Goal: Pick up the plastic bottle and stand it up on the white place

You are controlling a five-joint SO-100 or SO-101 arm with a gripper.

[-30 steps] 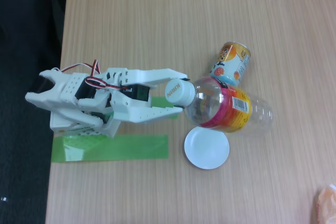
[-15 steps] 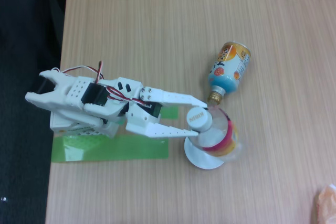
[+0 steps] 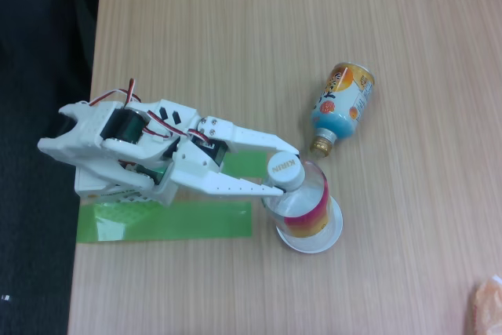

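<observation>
In the fixed view the clear plastic bottle (image 3: 302, 203) with its white cap and red-and-yellow label band stands nearly upright on the small round white plate (image 3: 328, 234). My white gripper (image 3: 284, 169) reaches in from the left and is shut on the bottle's cap and neck, one finger above the cap and one below it. The bottle covers much of the plate.
An orange-and-blue can (image 3: 343, 105) lies on its side just up and right of the bottle. Green tape strips (image 3: 165, 220) lie beside the arm's base at the table's left edge. An orange thing (image 3: 487, 304) shows at the lower right corner.
The bottle has gone from lying on its side to standing on the plate, and has shifted left onto the plate's middle. My gripper has come down with it.
</observation>
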